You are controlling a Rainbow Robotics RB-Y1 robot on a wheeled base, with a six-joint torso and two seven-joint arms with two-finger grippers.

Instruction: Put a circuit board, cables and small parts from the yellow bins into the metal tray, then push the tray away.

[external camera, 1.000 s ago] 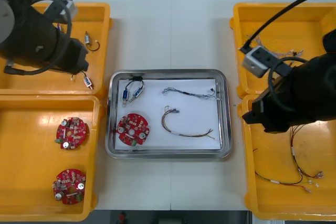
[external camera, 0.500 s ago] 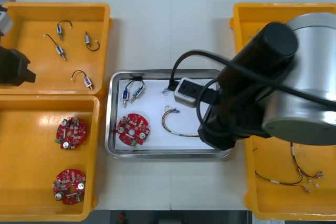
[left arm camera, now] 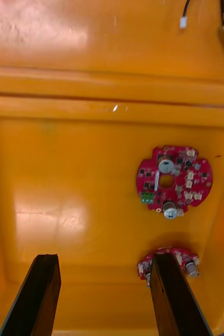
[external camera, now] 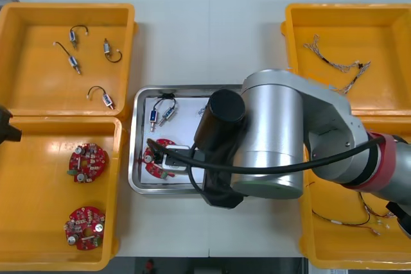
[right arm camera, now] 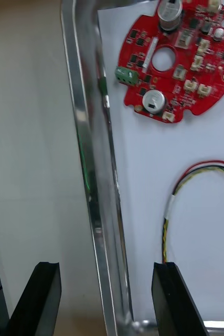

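Right end effector [right arm camera: 107,294], fingers apart astride the near rim of the tray [right arm camera: 88,157], needs a square, steady push away.

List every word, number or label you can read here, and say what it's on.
No text can be read anywhere.
Board in the tray: component marks too small to read.
Boards in the near left bin: marks too small too.
Right tool, open astride the tray's rim, and left tool, open over that bin: no labels.
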